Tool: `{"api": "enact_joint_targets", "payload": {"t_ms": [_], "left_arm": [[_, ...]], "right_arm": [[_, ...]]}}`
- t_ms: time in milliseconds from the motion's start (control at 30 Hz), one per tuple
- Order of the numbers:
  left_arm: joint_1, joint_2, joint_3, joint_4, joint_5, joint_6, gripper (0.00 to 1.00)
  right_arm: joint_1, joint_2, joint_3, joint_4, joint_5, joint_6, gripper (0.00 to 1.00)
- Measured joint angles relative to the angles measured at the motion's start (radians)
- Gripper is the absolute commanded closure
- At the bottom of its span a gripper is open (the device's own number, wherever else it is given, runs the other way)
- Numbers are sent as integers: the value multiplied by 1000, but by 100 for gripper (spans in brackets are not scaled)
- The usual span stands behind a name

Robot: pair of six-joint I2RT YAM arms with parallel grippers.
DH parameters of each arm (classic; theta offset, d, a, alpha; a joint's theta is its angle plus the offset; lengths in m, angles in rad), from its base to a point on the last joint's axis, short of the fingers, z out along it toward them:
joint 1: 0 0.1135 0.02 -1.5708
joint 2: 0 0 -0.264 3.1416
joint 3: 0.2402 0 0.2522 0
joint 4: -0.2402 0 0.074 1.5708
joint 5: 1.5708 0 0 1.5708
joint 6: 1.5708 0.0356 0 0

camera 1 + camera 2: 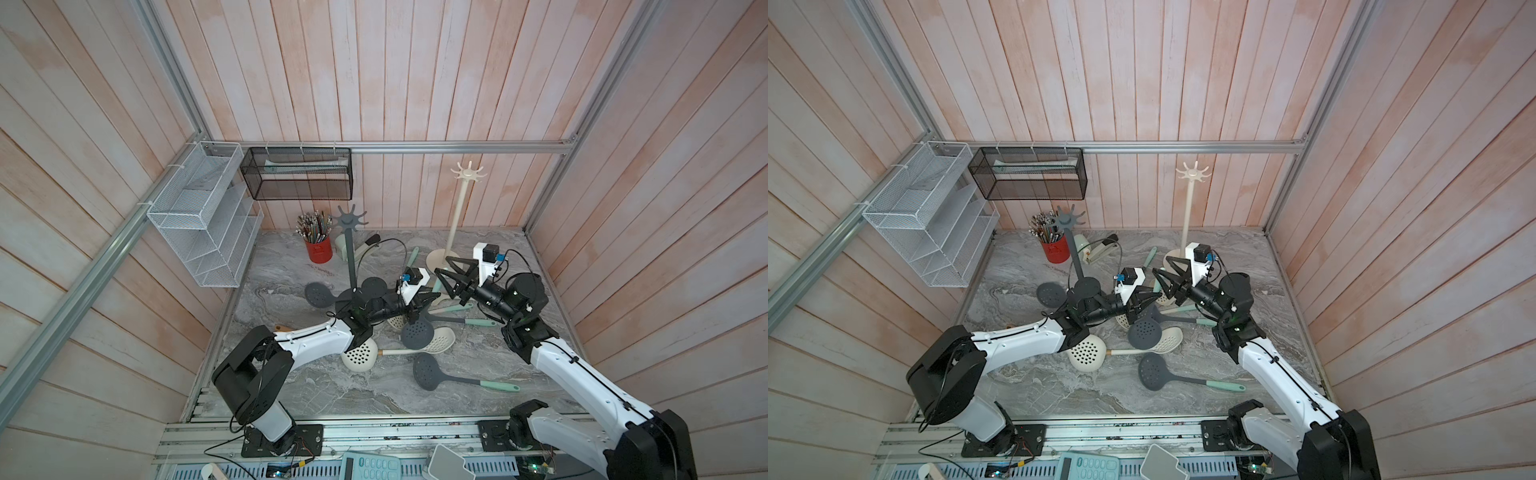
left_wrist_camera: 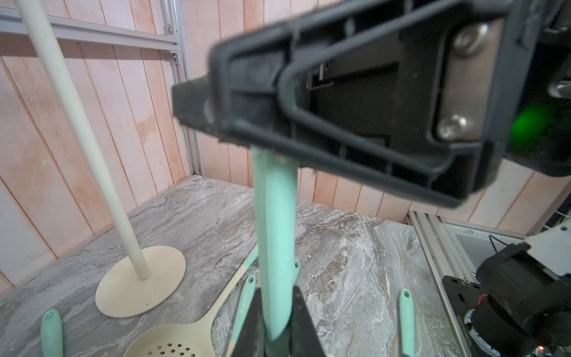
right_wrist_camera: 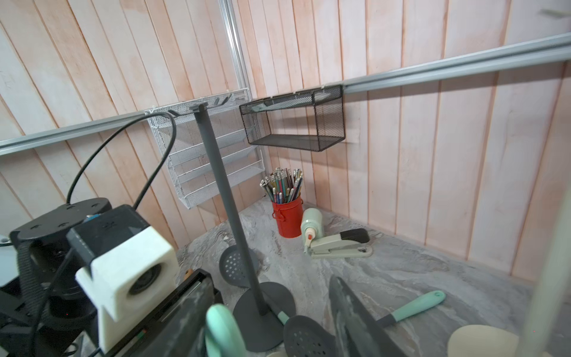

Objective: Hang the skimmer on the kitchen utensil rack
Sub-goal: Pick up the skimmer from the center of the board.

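**Desk:** Who has the skimmer (image 2: 275, 216)?
**Photographer:** The left gripper (image 2: 276, 293), clamped on its mint handle, mid-way over the marble table (image 1: 332, 390).
**Desk:** And the right gripper (image 1: 444, 276)?
**Photographer:** Jaws spread wide around the handle's far end, gripping nothing. The grey utensil rack (image 1: 351, 249) stands just behind the left arm, the cream rack (image 1: 459, 208) beyond the right gripper.

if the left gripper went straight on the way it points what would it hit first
Most likely the right gripper, open just ahead with its jaws either side of the mint skimmer handle the left gripper clamps.
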Motion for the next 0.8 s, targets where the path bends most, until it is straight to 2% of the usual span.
{"api": "enact_joint_targets", "payload": {"t_ms": [200, 433, 600, 800], "left_arm": [[36, 1, 1, 21, 44, -66, 94], [74, 3, 17, 42, 91, -152, 94], [81, 3, 40, 46, 114, -194, 94], [82, 3, 59, 48, 143, -218, 94]], "right_arm": [[-120, -94, -55, 14, -1, 13, 32], [-160, -146, -149, 3, -60, 2, 35], [-150, -148, -213, 4, -118, -28, 35], [-34, -68, -224, -5, -131, -131, 36]]}}
